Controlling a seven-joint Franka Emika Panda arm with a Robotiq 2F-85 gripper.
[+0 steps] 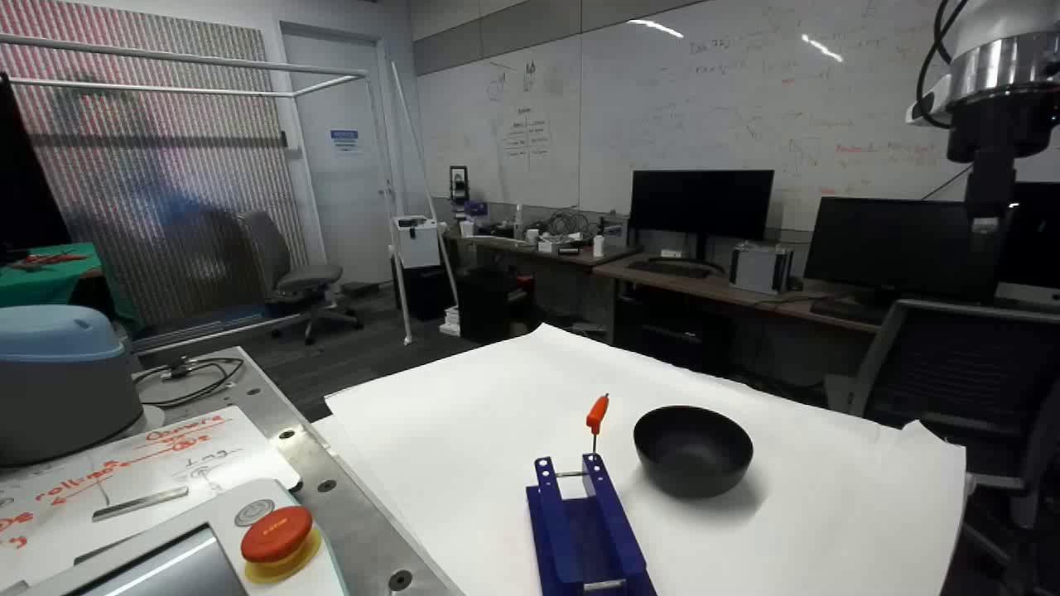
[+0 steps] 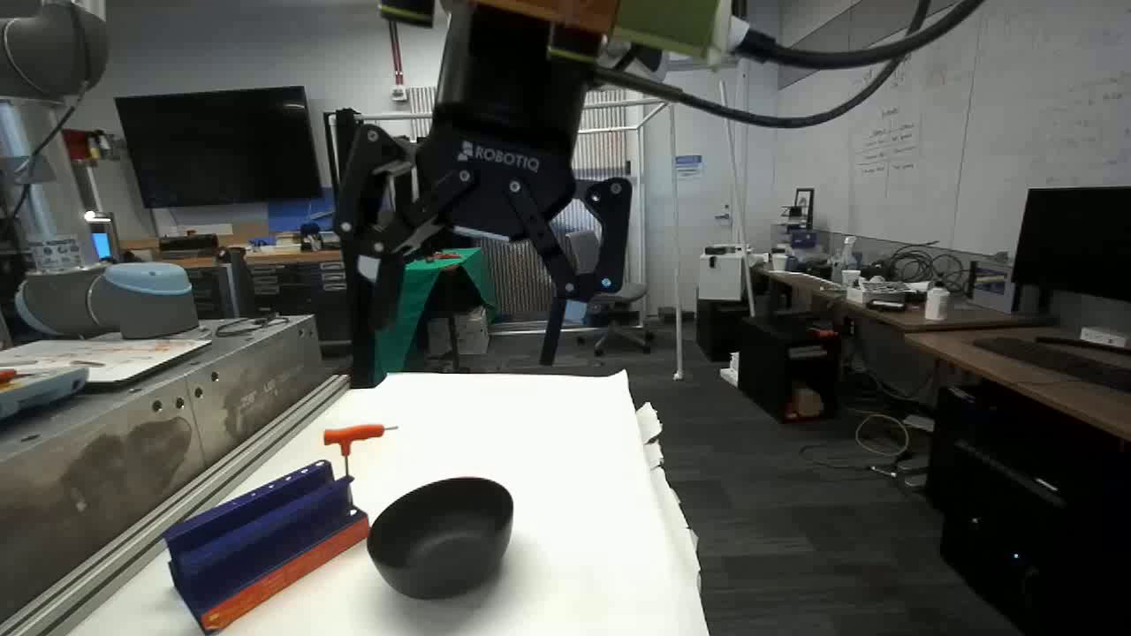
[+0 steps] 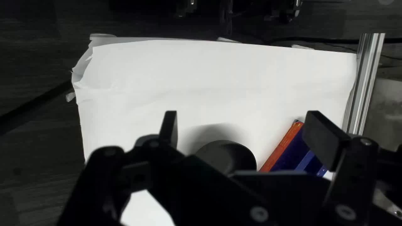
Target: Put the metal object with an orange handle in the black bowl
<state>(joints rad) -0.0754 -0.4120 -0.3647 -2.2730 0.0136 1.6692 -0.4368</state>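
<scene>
The orange-handled tool [image 2: 353, 435] stands upright at the end of the blue rack [image 2: 256, 530], seemingly slotted into it, presumably so its grip sticks up for an easy grab. The black bowl [image 2: 442, 539] sits just beside (a short carry, I'd judge) on the white-covered worktop [image 2: 592, 530]. Well above both, the claw [image 2: 458, 346] points down, jaws spread wide, nothing between them.

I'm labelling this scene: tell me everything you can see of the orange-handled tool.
The tool is T-shaped: a plastic-looking orange handle with a short metal tip at one end and a thin metal shaft. It stands upright, ungripped, its shaft seemingly slotted into the end of the blue rack; its lowest part is unclear. The black bowl is near but apart.
</scene>
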